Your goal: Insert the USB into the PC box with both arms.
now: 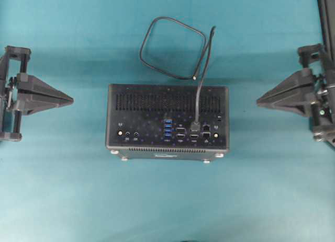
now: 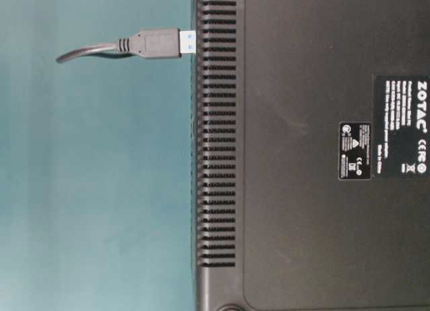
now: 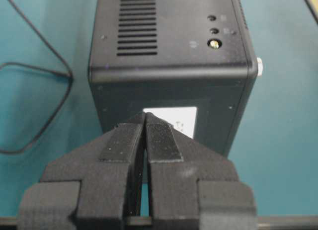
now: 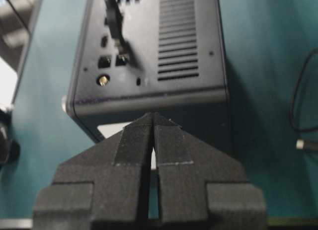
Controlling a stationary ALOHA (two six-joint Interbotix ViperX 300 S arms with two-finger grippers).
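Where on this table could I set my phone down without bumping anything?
The wide bare cloth in front of the PC box is free. So are the strips between it and each closed claw. Behind the box it is crowded: the USB cable loops there.

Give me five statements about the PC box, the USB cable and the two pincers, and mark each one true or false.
1. The USB plug sits in the port face of the PC box, its cable running over the box. True.
2. The left pincer grips the cable. False: it is shut on nothing and stands apart from the box's left side.
3. The right pincer is shut and empty. True.
4. The cable loop lies on top of the box. False: it lies on the teal table beyond the box.
5. The plug is in one of the stacked blue ports. False: it sits to their right.
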